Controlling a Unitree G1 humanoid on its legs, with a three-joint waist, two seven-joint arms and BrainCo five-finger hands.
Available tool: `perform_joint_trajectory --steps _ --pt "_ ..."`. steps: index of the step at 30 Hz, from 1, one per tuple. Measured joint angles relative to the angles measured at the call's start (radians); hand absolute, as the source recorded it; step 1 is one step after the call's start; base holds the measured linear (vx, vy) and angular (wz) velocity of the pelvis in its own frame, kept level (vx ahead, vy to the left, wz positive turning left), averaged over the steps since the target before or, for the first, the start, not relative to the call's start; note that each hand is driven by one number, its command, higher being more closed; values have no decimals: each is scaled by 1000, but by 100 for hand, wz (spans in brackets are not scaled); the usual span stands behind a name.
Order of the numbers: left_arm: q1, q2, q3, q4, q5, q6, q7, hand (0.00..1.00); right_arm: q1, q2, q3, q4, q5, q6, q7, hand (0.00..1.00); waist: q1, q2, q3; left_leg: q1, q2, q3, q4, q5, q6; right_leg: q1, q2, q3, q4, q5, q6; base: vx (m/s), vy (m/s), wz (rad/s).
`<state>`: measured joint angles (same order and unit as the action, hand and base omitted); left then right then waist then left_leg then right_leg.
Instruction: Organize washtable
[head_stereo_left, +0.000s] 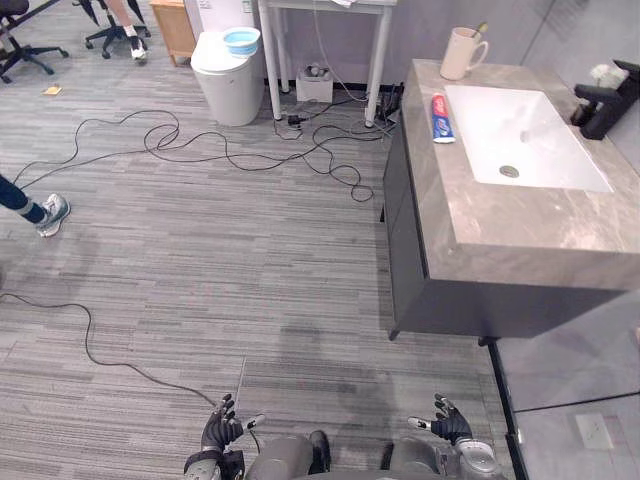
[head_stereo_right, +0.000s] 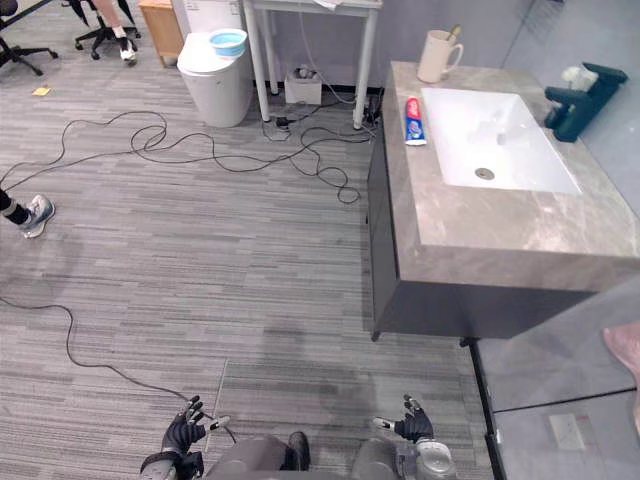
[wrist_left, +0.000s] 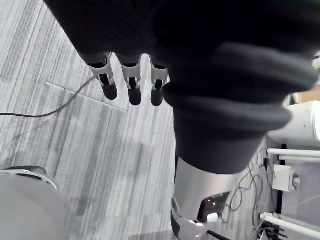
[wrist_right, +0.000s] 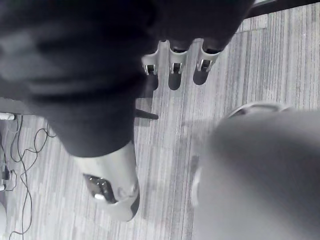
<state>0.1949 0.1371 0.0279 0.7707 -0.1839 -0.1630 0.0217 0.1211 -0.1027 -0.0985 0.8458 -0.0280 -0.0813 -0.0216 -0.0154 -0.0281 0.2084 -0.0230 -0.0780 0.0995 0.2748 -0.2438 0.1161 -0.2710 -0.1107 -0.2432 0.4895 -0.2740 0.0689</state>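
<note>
Left eye view: our left hand (head_stereo_left: 222, 428) and right hand (head_stereo_left: 447, 420) hang low over the floor (head_stereo_left: 200, 260), fingers loosely spread, holding nothing. Well apart from them, on the washtable (head_stereo_left: 530, 240), a toothpaste tube (head_stereo_left: 441, 118) lies just beside the sink (head_stereo_left: 500, 120), and a mug (head_stereo_left: 461, 53) stands at the far corner.

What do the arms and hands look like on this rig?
The arms are smooth silver-grey shells. The left hand and right hand look dark from above, with the back and wrist under a black ribbed cover. The fingers are silver segments ending in rounded dark tips.
</note>
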Motion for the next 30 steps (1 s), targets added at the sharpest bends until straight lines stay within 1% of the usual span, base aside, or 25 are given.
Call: perform_joint_trajectory --steps 2,3,4,5,6,7,8,9,10,11,13,14,15,16,18,19,20,21,23,25,26,27,28,29,30 --pt "-1 0 -5 7 1 0 1 0 23 -1 -1 -1 -2 0 -1 0 -7 -11 -4 46 -14 -48 -41 -3 -23 -32 32 70 -125 79 -3 320 -49 77" --pt "-3 0 -6 8 2 0 1 0 42 3 -4 -4 -1 -1 -1 0 -16 -17 -6 78 -24 -79 -51 -20 -40 -44 37 111 -142 126 -18 476 -114 98" --pt "2 0 -3 9 4 0 1 0 52 11 -6 -8 -1 -1 -1 0 -25 -21 -13 102 -25 -110 -45 -40 -65 -44 37 112 -121 160 -51 770 -207 103" --pt "2 -1 9 8 4 0 2 0 66 15 -12 -9 -2 0 -2 0 -25 -19 -22 120 -11 -124 -12 -65 -107 -33 40 106 -109 198 -86 706 -193 87" --pt "-1 -4 15 7 3 1 2 0 66 16 -13 -13 -3 1 -1 0 -26 -21 -26 97 3 -116 74 -73 -121 -10 46 90 -103 216 -100 592 -171 61" --pt "-6 -14 18 -1 3 1 2 0 67 16 -15 -22 -2 2 -1 0 -26 -4 -23 68 20 -97 147 -72 -126 8 55 77 -105 209 -103 338 -101 39" --pt "-9 -29 24 -22 3 1 2 0 74 8 -14 -48 -3 2 -2 0 -25 10 -20 24 49 -63 274 -61 -143 44 74 68 -118 195 -116 575 -161 7" --pt "1 -52 28 -45 3 0 2 0 75 -3 -10 -70 -1 2 -2 0 -23 35 -20 -36 93 -11 461 -5 -183 99 100 66 -154 180 -136 689 -143 -33" --pt "7 -68 33 -57 2 0 0 0 75 0 -5 -89 0 1 -2 0 -16 41 -20 -79 146 39 611 49 -181 162 116 93 -192 169 -151 763 -136 -59" --pt "7 -76 33 -58 1 1 -1 0 73 8 -8 -89 1 5 -1 0 -11 40 -20 -104 182 70 669 26 -158 207 123 113 -214 164 -158 404 -49 -59" --pt "-1 -94 32 -90 0 -2 -4 0 97 17 -28 -82 20 23 -2 0 -7 30 -14 -137 220 94 671 -11 -153 279 121 153 -258 153 -172 368 -15 -58" --pt "-8 -96 32 -93 -1 -4 -8 0 107 25 -40 -80 22 22 -1 0 -2 26 -13 -159 224 90 605 -37 -158 305 102 182 -269 138 -158 441 36 -70" --pt "-11 -97 32 -92 -1 -4 -12 0 112 31 -48 -79 22 22 -1 0 -2 22 -10 -172 223 90 564 -41 -163 312 95 196 -269 133 -159 384 117 -74" --pt "-16 -96 31 -92 -1 -3 -21 0 117 39 -57 -78 24 22 -3 0 -1 16 -7 -200 217 89 467 -44 -171 324 74 218 -269 117 -140 288 160 -60" --pt "-21 -99 20 -93 0 -2 -22 0 124 39 -71 -78 26 20 -3 0 -3 24 -6 -232 208 76 288 -31 -185 352 48 239 -267 71 -105 287 213 -45" --pt "-19 -107 16 -91 0 -2 -23 0 124 35 -85 -78 26 18 -7 0 -2 41 -13 -238 194 20 142 6 -206 359 40 255 -258 39 -75 268 317 -53" --pt "-11 -114 17 -85 0 -2 -22 0 127 12 -88 -71 25 14 -16 0 6 63 -23 -217 192 -16 59 113 -215 361 42 296 -232 3 -40 292 363 -66" --pt "-3 -114 17 -77 0 -2 -22 0 118 11 -87 -63 26 14 -20 0 12 63 -31 -204 174 -18 57 142 -195 365 36 316 -231 -6 -28 310 370 -89" --pt "11 -95 23 -71 0 0 -21 0 104 45 -63 -65 20 8 -19 0 28 6 -43 -194 110 -7 78 108 -150 368 -19 388 -248 -17 -10 310 331 -70" --pt "12 -86 24 -71 0 0 -21 0 105 60 -54 -70 17 10 -19 0 31 -17 -51 -195 108 35 108 73 -136 355 -34 422 -233 -14 -4 291 277 -57" --pt "22 -80 24 -72 2 1 -21 0 104 70 -43 -87 12 12 -16 0 36 -24 -56 -172 117 77 128 35 -126 330 -33 466 -177 -6 9 276 208 -88" --pt "25 -78 25 -72 2 1 -21 0 105 75 -42 -96 8 11 -17 0 36 -26 -58 -157 120 99 131 23 -116 317 -33 483 -143 -4 13 344 196 -115" --pt "28 -77 23 -75 3 2 -21 0 105 82 -39 -110 5 11 -15 0 32 -25 -59 -119 128 145 132 6 -98 282 -30 500 -57 6 31 166 84 -87" --pt "31 -77 23 -77 3 2 -21 0 107 84 -38 -119 -2 13 -14 0 32 -22 -61 -103 130 162 132 -4 -96 259 -28 499 -3 15 48 311 165 -101" --pt "27 -78 21 -81 3 2 -22 0 107 88 -34 -133 -5 13 -13 0 30 -21 -62 -67 131 194 123 -17 -82 206 -28 490 113 42 93 247 131 -89"
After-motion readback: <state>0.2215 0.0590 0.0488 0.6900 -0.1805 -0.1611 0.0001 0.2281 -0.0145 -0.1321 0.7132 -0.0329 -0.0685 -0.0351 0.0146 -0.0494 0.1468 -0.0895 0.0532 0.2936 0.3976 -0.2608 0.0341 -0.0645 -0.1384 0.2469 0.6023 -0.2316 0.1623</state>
